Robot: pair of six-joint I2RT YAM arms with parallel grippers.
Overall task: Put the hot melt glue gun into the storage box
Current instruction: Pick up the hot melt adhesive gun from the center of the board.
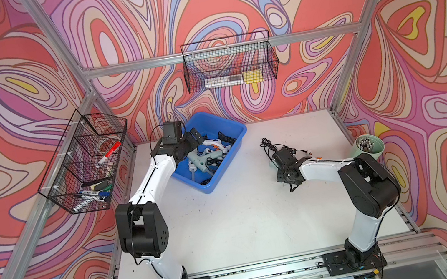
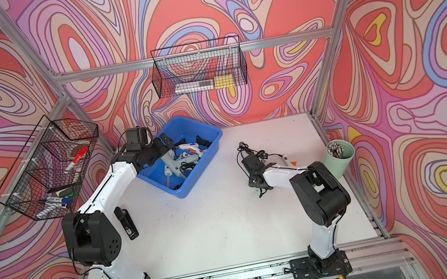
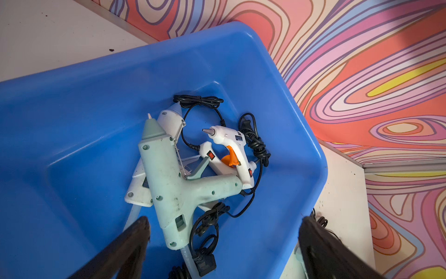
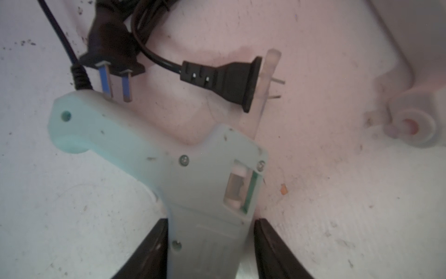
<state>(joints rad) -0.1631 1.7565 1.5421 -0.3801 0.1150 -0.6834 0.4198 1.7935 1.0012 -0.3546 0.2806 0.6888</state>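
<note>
To the right of the storage box [image 1: 230, 160] and well apart from it, a pale green hot melt glue gun [image 4: 193, 174] lies flat on the white table [image 1: 230, 222]. The right gripper [image 4: 211, 224] is closing on its barrel, one black finger on each side. The barrel's long axis runs straight out from that wrist. The rear end, with a clear glue stick [image 4: 268, 79] poking out, points away, and the handle angles sideways toward two black plugs [image 4: 224, 79]. Only the wrist view shows this; in both top views the gripper covers the gun. Farther off, the left gripper [image 3: 224, 218] hangs over the box, jaws spread wide, above another green gun [image 3: 173, 183], white guns [image 3: 231, 145] and cords.
</note>
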